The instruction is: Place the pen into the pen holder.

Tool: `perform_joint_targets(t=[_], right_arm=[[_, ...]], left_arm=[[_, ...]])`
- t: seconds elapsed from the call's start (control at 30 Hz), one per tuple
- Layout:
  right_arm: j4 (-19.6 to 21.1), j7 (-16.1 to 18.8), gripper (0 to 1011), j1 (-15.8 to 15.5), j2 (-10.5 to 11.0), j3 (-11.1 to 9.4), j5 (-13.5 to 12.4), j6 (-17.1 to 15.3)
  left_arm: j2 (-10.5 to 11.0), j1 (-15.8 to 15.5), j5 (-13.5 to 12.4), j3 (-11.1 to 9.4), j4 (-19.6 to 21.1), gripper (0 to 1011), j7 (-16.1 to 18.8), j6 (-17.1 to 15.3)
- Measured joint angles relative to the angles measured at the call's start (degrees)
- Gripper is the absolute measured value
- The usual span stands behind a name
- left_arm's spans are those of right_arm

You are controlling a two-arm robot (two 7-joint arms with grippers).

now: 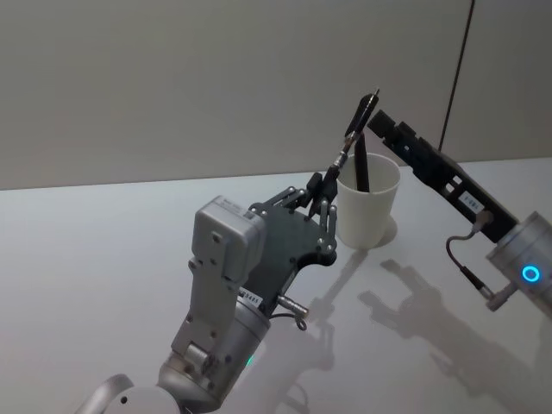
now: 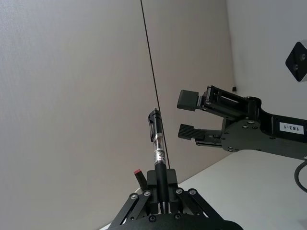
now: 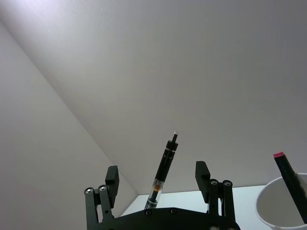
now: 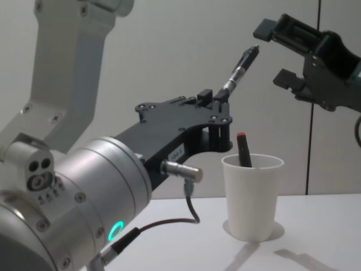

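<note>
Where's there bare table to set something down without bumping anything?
The table is bare left of the left arm, back to the wall, and in front of the cup between the two arms. It's crowded over the cup: the left tool holds the pen up there, with the open right tool close by its tip.

Your arms wear silver-grey cylindrical housings, with a teal ring light on the left and a blue ring light on the right. Your left tool and right tool are matte black linkages studded with silver screws. The right one bears a white "183-1" label. Black cables run from metal wrist plugs.
</note>
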State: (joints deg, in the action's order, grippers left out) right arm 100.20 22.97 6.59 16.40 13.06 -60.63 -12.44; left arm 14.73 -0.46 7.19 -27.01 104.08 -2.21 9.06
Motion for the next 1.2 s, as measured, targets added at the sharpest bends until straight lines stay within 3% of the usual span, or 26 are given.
perform_joint_targets(t=[0.4,0.47,0.73,0.87,1.2], right_arm=[[-1.2,-1.3,1001,0.5,-1.1,0.2,-7.1,-1.6],[-1.6,-2.2,1001,0.7,-1.5,0.3,-9.6,-2.3],[-2.5,-5.3,1002,1.2,-2.4,0.7,-14.8,-3.9],[-3.4,-8.5,1002,1.8,-3.4,1.3,-18.3,-5.5],[-5.0,-12.5,1002,3.4,-5.6,2.9,-22.3,-8.1]], left_arm=[[0.0,0.0,0.0,0.0,0.0,116,0.0,0.0],[0.0,0.0,0.0,0.0,0.0,116,0.0,0.0],[0.0,0.0,0.0,0.0,0.0,116,0.0,0.0],[0.0,0.0,0.0,0.0,0.0,116,0.0,0.0],[0.0,0.0,0.0,0.0,0.0,116,0.0,0.0]])
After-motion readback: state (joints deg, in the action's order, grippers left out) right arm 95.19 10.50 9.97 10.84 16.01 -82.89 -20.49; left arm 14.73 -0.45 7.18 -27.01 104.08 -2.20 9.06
